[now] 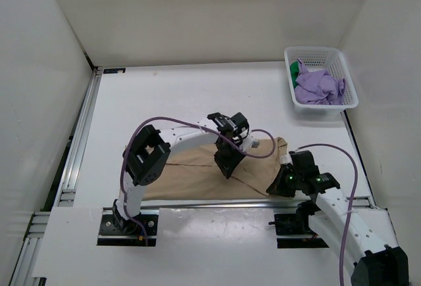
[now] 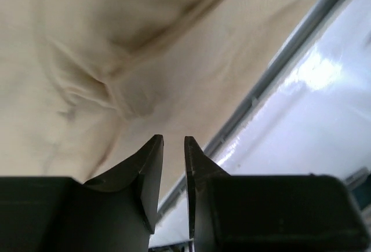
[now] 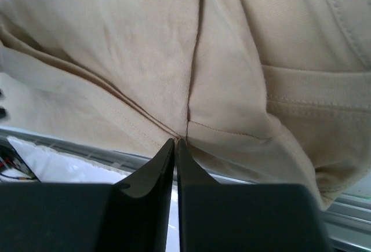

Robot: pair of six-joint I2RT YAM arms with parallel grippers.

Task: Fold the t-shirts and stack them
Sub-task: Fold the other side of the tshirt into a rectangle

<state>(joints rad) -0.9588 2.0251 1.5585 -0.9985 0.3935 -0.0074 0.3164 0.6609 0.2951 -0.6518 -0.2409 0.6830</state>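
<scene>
A pair of beige trousers lies spread and creased along the near edge of the table. My left gripper (image 1: 227, 164) hangs just above its middle. In the left wrist view the gripper (image 2: 174, 139) has its jaws a narrow gap apart with nothing between them, and the trousers are below. My right gripper (image 1: 279, 182) is at the trousers' right end. In the right wrist view the gripper (image 3: 175, 141) is shut, pinching the trousers (image 3: 232, 61) where a seam meets their lower edge.
A white basket (image 1: 345, 75) at the far right holds a purple shirt (image 1: 319, 87) and a green one (image 1: 293, 69). A metal rail (image 1: 217, 202) runs along the table's near edge under the trousers. White walls enclose the table.
</scene>
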